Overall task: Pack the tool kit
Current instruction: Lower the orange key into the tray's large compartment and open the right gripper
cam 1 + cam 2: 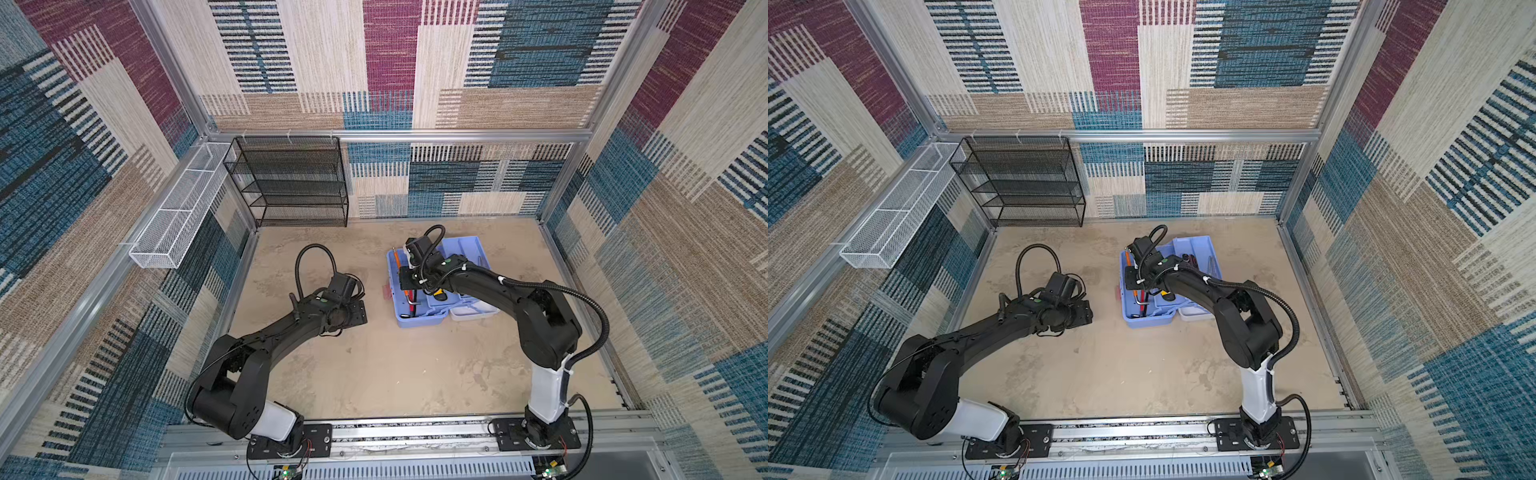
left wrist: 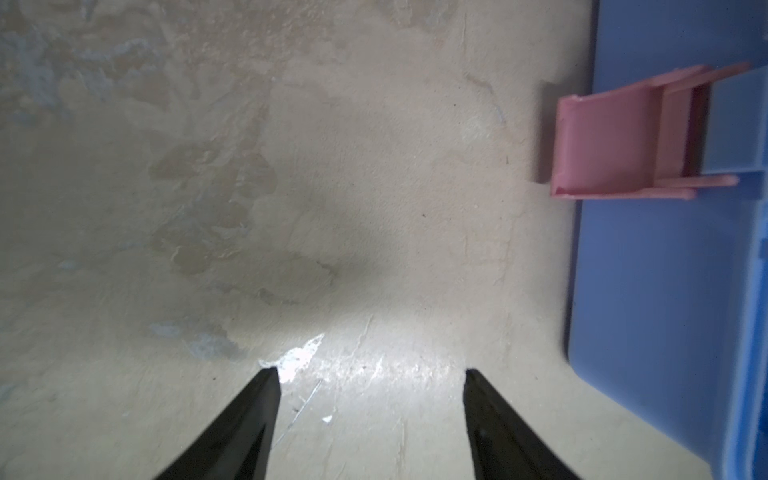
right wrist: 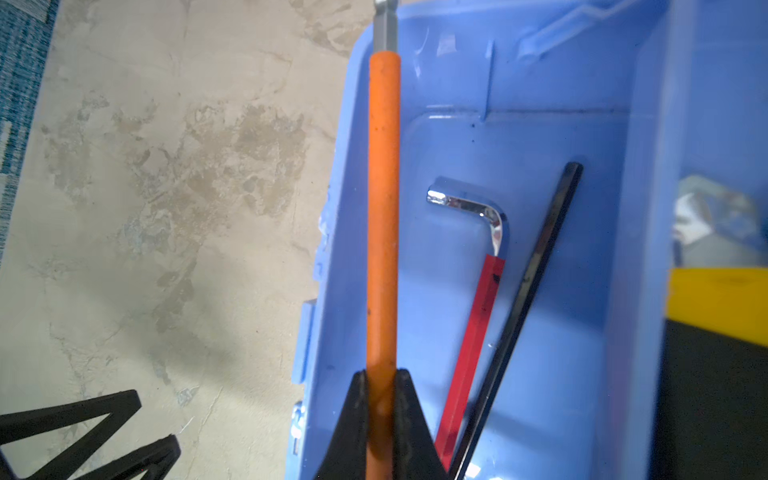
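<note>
The tool kit (image 1: 419, 322) lies open near the middle of the bench (image 1: 374, 374), under the right arm (image 1: 478, 282). The right jaws are clamped on an orange-sleeved tool (image 3: 383, 208). In both top views its long axis runs 12 to 6 along the kit's 9 o'clock rim, and it looks not yet inside. The trough holding the red-sleeved hex key (image 3: 478, 316) and black hex key (image 3: 536, 291) lies at its 3 o'clock, so a nudge that way seems due. The left jaws stand apart and empty over bare bench, with the pink latch (image 2: 602, 145) at their 3 o'clock.

Bright even light; wrist views blurry w/ glare on tabletop (image 2: 374, 365).
</note>
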